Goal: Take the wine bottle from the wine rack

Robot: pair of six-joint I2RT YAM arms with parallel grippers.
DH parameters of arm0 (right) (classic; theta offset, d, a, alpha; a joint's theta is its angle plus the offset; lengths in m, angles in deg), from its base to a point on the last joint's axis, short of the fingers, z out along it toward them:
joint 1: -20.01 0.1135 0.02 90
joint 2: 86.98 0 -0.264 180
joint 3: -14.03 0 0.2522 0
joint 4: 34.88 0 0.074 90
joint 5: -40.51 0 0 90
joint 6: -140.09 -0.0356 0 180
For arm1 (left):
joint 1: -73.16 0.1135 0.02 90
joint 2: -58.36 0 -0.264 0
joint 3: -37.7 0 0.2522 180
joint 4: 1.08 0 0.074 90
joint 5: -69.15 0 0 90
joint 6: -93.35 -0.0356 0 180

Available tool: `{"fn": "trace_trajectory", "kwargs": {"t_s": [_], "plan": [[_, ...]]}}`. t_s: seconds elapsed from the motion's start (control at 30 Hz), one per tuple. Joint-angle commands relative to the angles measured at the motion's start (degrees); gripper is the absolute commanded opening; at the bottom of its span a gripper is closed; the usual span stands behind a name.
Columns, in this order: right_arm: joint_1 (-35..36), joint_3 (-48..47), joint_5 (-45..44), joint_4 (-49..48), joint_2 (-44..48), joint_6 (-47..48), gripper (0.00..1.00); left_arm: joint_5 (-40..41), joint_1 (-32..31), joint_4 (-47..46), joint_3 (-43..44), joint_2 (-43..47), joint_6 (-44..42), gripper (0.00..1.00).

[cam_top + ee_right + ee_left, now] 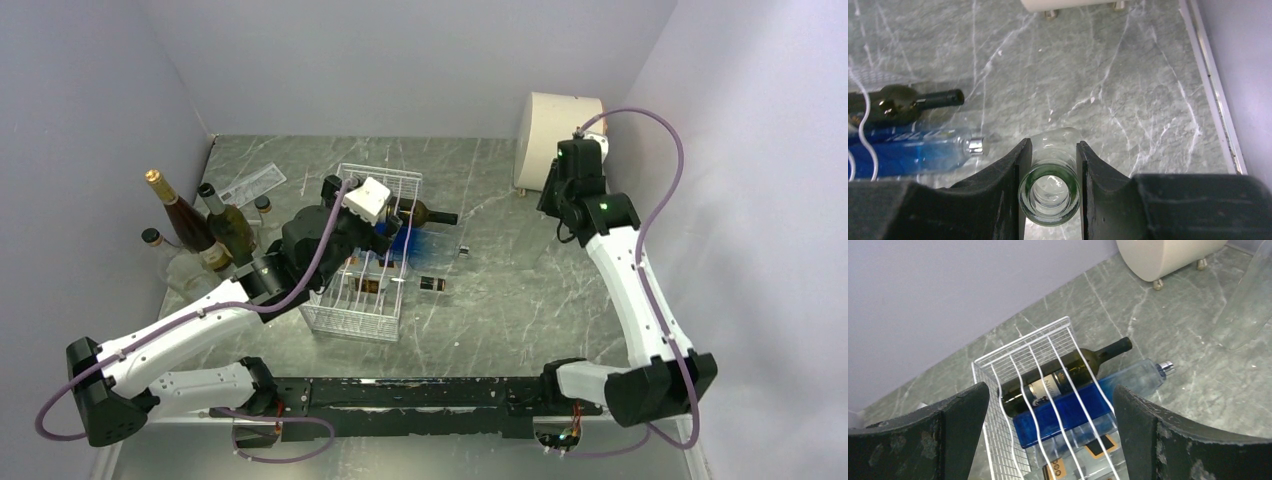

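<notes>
The white wire wine rack point(352, 300) lies left of the table's centre and also shows in the left wrist view point(998, 365). In it lie a dark green wine bottle point(1068, 375) with a black neck point(432, 215), a blue bottle point(1073, 412) and a clear labelled bottle point(1098, 452). My left gripper point(1050, 395) is open and empty, hovering above the rack point(392, 222). My right gripper point(1049, 175) is shut on the neck of a clear glass bottle point(1049, 192), right of the rack point(557, 205). The bottle's body is barely visible from above.
Several upright bottles point(195, 225) stand at the far left by the wall. A cream cylindrical drum point(560, 140) sits at the back right. The necks of the bottles lying in the rack stick out to its right. A flat clear card point(255, 183) lies at the back left.
</notes>
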State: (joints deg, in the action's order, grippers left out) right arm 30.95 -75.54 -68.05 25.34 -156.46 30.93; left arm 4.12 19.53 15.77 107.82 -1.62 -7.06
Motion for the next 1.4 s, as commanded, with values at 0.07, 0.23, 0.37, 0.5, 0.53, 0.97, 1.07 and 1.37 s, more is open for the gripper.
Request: {"fn": "trace_trajectory", "kwargs": {"t_s": [0.07,0.23,0.37,0.5,0.53,0.97,1.07,1.37], "plan": [[-0.1,-3.0,-8.1,-7.9,-3.1,-2.4,0.0,4.6,-0.7,-4.6,-0.9,-0.2,-4.7,0.97],[-1.1,-1.2,-11.4,-11.2,-6.5,-6.6,0.0,5.0,-0.7,-5.3,-1.7,-0.8,-5.8,0.97],[-1.6,-0.2,-13.1,-13.7,-8.6,-7.4,0.0,5.7,-0.7,-6.0,-2.2,-0.8,-6.7,0.97],[-2.0,1.3,-15.6,-15.9,-10.1,-6.7,0.0,5.5,-0.7,-6.9,-3.1,-0.7,-7.3,0.96],[-2.0,1.4,-16.5,-16.0,-10.4,-6.7,0.0,5.7,-0.6,-6.9,-3.1,-0.7,-7.3,0.96],[-2.0,5.3,-14.6,-17.3,-10.5,-6.4,0.28,5.6,-0.7,-8.0,-4.0,-0.4,-8.2,0.92],[-2.0,4.8,-13.2,-17.0,-9.2,-5.9,0.42,4.9,-0.7,-7.5,-3.6,-0.5,-8.0,0.91],[-2.0,3.7,-10.0,-14.6,-4.1,-4.8,0.84,4.9,-0.7,-7.6,-3.9,-1.1,-8.0,0.91]]}}
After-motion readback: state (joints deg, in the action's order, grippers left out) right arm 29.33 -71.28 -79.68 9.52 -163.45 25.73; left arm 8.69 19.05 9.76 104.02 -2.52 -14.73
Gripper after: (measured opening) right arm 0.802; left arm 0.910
